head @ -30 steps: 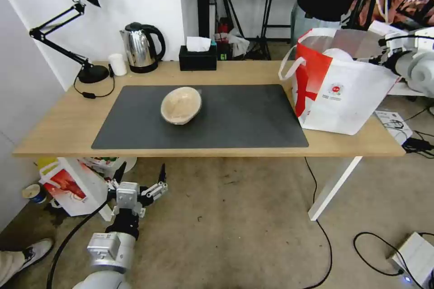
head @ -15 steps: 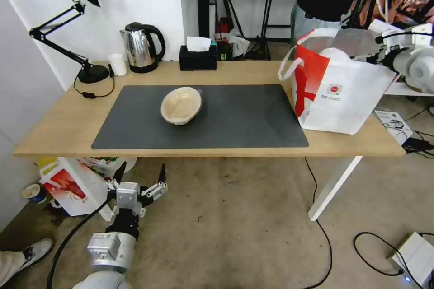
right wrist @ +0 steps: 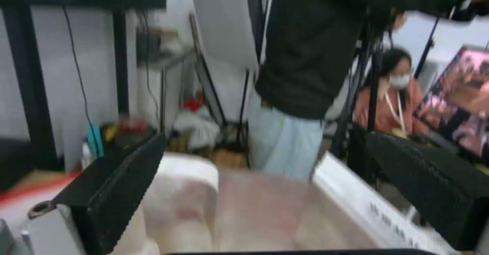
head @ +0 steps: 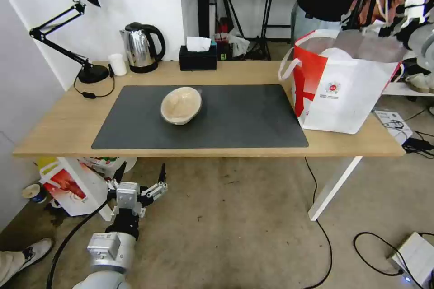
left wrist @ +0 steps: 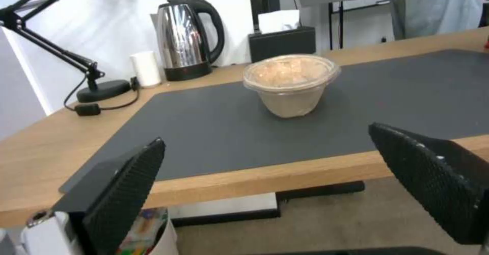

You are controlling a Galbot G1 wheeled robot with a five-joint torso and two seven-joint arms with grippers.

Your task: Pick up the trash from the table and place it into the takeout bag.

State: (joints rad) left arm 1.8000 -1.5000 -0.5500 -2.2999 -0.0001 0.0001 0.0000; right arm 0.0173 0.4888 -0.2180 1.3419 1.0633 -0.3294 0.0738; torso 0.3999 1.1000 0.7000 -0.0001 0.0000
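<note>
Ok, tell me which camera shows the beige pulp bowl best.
The left wrist view: the beige pulp bowl stands close, side-on, upright on the dark mat. The head view shows it from above, smaller. The right wrist view looks over the takeout bag instead.

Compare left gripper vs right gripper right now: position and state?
Left gripper hangs in front of the table, just above tabletop height, facing the beige pulp bowl on the mat; right gripper is raised above the open takeout bag at the table's right end. The left sits near tabletop height, the right at bag-top height. Shared: both have jaws spread wide, holding nothing.
</note>
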